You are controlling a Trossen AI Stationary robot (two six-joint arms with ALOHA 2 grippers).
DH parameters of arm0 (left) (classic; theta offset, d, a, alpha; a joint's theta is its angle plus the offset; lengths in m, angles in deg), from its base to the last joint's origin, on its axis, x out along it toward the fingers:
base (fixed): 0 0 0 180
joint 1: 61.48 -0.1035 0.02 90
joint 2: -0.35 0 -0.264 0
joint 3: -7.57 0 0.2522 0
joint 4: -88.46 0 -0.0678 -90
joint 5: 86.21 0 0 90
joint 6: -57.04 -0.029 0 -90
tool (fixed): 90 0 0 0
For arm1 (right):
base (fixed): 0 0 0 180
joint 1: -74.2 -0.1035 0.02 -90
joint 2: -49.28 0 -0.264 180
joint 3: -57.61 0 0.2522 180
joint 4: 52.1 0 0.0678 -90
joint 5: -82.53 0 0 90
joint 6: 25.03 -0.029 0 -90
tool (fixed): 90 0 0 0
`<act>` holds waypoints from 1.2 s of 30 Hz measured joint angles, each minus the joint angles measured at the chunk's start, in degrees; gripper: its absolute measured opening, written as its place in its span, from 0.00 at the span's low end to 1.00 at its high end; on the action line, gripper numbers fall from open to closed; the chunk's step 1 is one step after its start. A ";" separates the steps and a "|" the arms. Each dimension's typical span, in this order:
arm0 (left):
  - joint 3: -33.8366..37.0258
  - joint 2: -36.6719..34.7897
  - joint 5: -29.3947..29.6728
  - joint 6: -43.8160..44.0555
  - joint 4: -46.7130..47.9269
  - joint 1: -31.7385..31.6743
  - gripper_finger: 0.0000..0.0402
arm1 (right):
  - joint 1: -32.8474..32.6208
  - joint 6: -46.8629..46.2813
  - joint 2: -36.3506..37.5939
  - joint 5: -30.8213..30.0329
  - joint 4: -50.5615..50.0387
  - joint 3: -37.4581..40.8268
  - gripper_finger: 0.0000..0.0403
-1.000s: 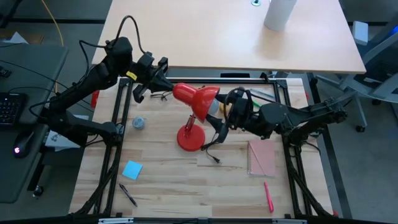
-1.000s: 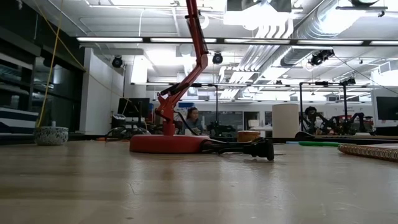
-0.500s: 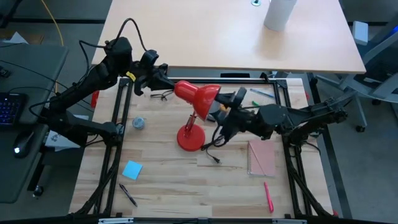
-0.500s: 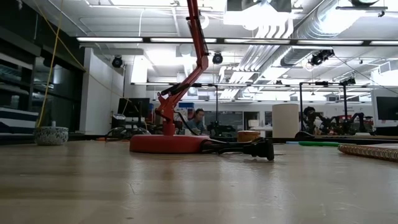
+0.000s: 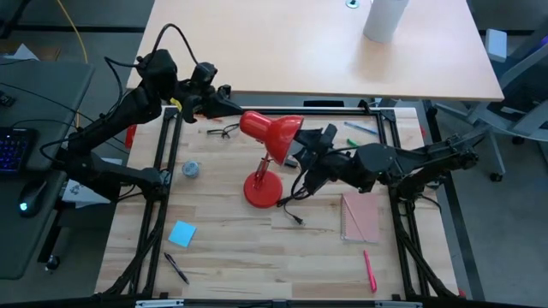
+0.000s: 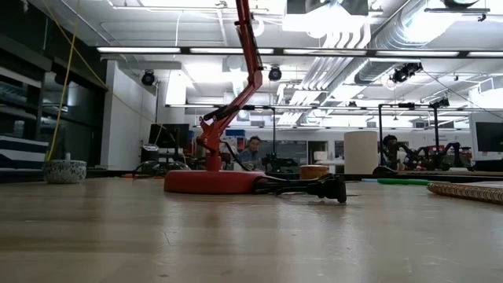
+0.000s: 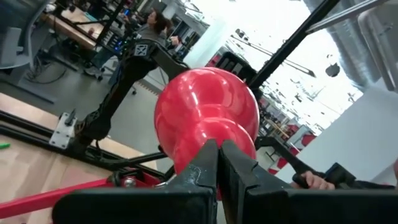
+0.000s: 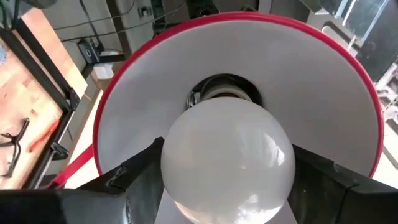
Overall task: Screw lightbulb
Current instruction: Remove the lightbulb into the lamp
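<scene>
1. Lightbulb: the small white rounded lightbulb sits inside the mouth of the red desk lamp's glossy cone shade, its narrow base at the socket in the shade's white interior.
2. The right gripper is at the open mouth of the shade, its two dark fingers spread on opposite sides of the lightbulb and gripping it.
3. The left gripper is at the closed rear end of the shade, opposite the lightbulb; its jaws are pressed fully together, tips against the red dome.
4. The lamp's round red base stands on the wooden table below the shade, with a black cord trailing from it.
5. A pink notebook lies beyond the base on the right arm's side; a blue sticky note lies on the left arm's side.
</scene>
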 joint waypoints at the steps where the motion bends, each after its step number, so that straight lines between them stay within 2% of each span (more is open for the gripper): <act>1: 0.00 0.00 0.22 0.02 -0.06 0.00 0.00 | 0.00 -0.78 0.00 -0.24 0.02 0.02 0.67; 8: 0.00 0.02 0.97 0.02 -0.17 0.00 0.00 | 0.07 -2.54 -0.02 -2.95 0.22 0.04 0.68; 15: 0.00 0.02 1.02 0.00 -0.17 0.00 0.00 | 0.04 -0.67 -0.02 -4.15 -1.51 0.04 0.74; 25: 0.00 0.02 1.02 0.00 -0.24 0.00 0.00 | -0.33 -0.75 0.06 -8.33 0.94 0.09 0.74; 31: 0.00 0.02 0.97 -0.05 -0.26 0.00 0.00 | -1.31 -0.90 0.11 -8.47 1.36 0.11 0.74; 36: 0.00 0.02 0.91 -0.05 -0.28 0.00 0.00 | -1.95 -4.96 0.47 -9.85 1.37 0.15 0.74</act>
